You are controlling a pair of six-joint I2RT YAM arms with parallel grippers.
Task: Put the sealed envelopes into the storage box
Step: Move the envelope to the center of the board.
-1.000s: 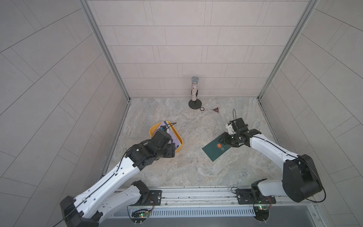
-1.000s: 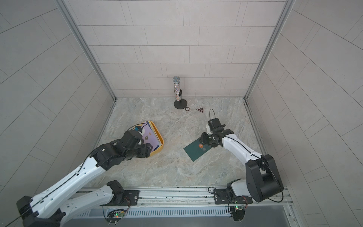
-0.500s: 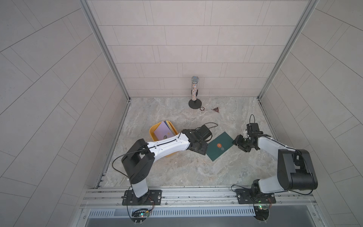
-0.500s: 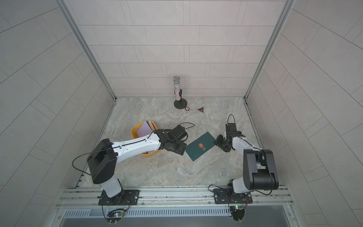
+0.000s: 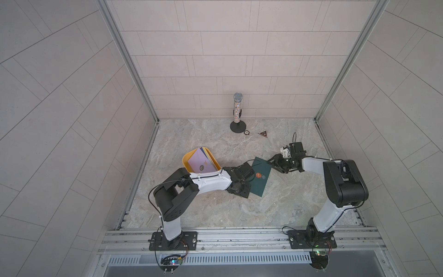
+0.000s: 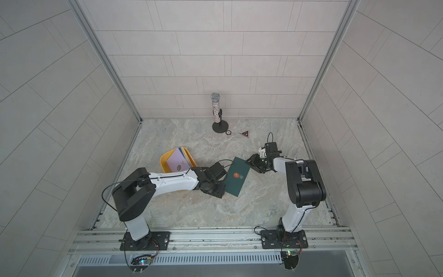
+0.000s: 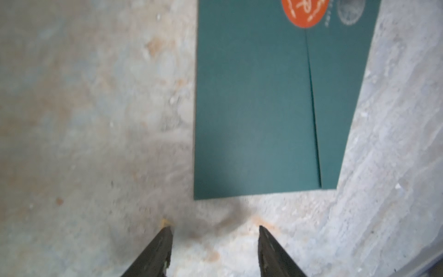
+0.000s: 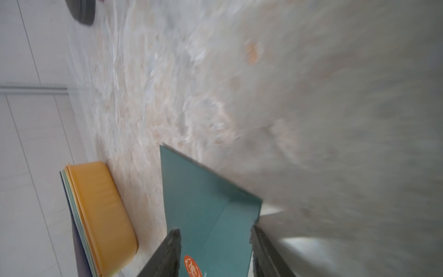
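A dark green sealed envelope with an orange round sticker lies flat on the marble floor. My left gripper is open just short of its near short end, with only bare floor between the fingers. At the envelope's far right corner my right gripper is open, its fingers standing over the green envelope. To the left the yellow storage box holds several envelopes, a lilac one on top.
A glittery microphone on a round black stand is at the back wall. Beside it lie a small ring and a dark triangular piece. Tiled walls close in the left, right and back.
My left arm swung from the storage box across to the green envelope's near end. The right gripper drew off to the right, then came back to the far corner. The envelope turned slightly.
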